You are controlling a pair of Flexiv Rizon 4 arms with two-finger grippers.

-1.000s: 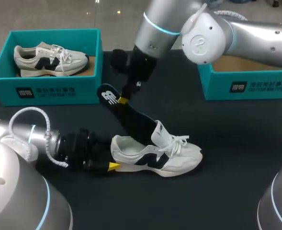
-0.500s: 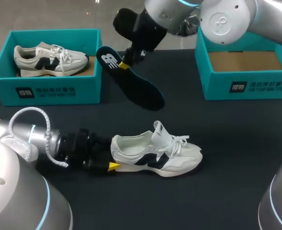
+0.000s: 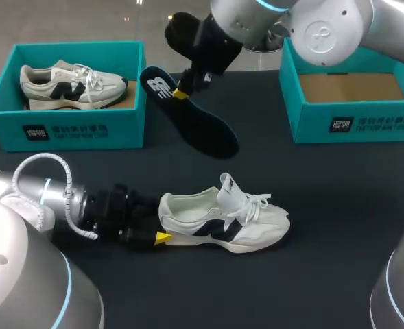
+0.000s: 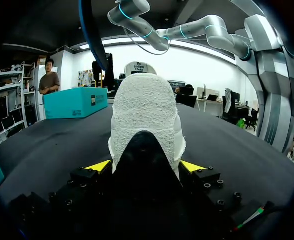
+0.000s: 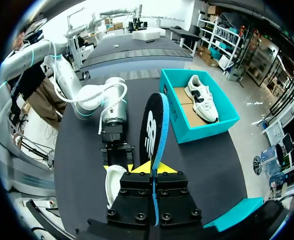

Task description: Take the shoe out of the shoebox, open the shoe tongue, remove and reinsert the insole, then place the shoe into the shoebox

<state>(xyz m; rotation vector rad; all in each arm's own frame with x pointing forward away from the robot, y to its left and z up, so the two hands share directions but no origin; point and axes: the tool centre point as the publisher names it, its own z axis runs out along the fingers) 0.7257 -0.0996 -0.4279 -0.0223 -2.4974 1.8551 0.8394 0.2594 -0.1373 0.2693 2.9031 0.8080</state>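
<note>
**Two tools loaded: shoe pinned by the heel, insole held clear above it**

1. Far left: left shoebox [image 3: 64, 130], a teal open-topped carton, stands at the back of the black counter [image 3: 325, 185]. A second white-and-navy sneaker [image 3: 71, 83] lies in it on its sole. Neither arm touches it; judged not part of the present step.

2. Left tool [image 4: 145, 167]: lies low along the counter, its yellow tips pressed against both sides of the heel, so it is clamped on the shoe. Likely purpose: to brace the shoe so that it cannot slide or tip while the other arm works at its opening.

3. Shoe [image 3: 222, 223], a white mesh-and-suede running sneaker with a navy side logo: rests upright on the counter, front and centre, toe pointing away from the left tool. The tongue stands pulled up and forward and the collar gapes, which leaves a path into the shoe.

4. Insole [image 3: 202, 130], a dark foam footbed with a white logo at its heel end: fully out of the shoe and well above it. The right tool [image 5: 152, 169] is pinched shut on it near the heel end, edge-on between the fingers. The toe end hangs down toward the shoe, a sensible attitude for feeding it in toe first.

5. Right shoebox [image 3: 356, 123], teal, with bare brown card inside: empty, and judged the shoe's destination.

Status, as judged: removal is done; reinsertion and boxing remain.
</note>
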